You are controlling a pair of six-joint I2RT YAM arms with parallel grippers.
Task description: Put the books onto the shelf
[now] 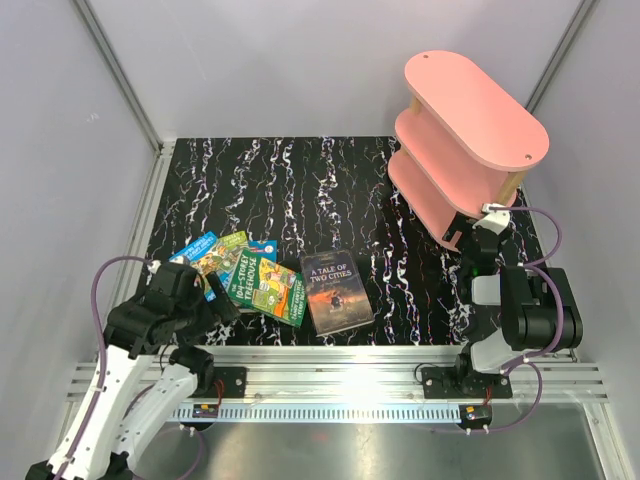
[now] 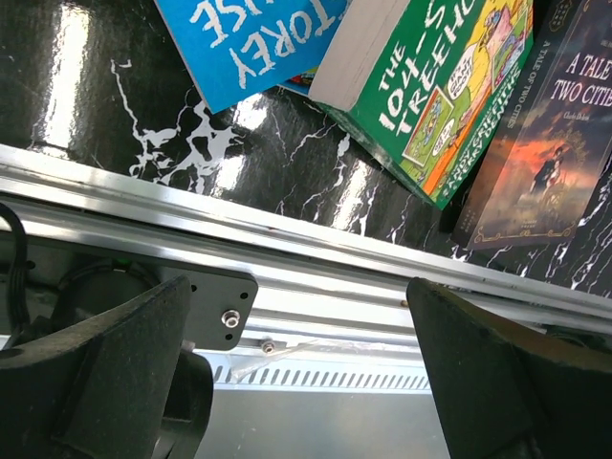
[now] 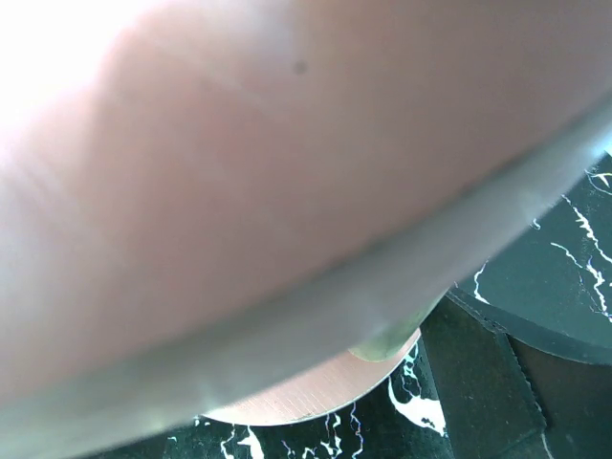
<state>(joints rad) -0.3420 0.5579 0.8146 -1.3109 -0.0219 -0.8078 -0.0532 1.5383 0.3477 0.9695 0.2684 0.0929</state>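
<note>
The left gripper (image 2: 306, 382) is spread wide. Its two blunt, matt black fingers (image 2: 115, 368) sit at 7 and 5 o'clock of the wrist view, and nothing is between them. Just beyond them runs a ribbed aluminium rail (image 2: 287, 249), then the glossy black table (image 2: 191, 143), veined white like marble.

Only this view shows the page edges of the books (image 1: 265, 280). A bright blue cover (image 2: 253, 38) lies at 12 o'clock. A thick green Treehouse paperback (image 2: 430, 86) at 1 o'clock overlaps it, and the dark grey A Tale of Two Cities (image 2: 545, 143) is at 2 o'clock.

From overhead, the books fan out flat on the table at 7 o'clock, overlapping loosely, with the grey one a little apart to the right. The left arm is folded low at 8 o'clock, with its wrist aimed at the pile and just short of it.

The right gripper (image 1: 493, 212) points away from the base on an upright, folded arm at 4 o'clock. It is close against the near end of the lowest tier of the shelf (image 1: 470, 140). Its wrist view is mostly blurred pink board, but its jaws stand wide and grip nothing. The shelf has smooth pink rounded oblong tiers on pale wooden posts and stands at 2 o'clock, well apart from the books.
</note>
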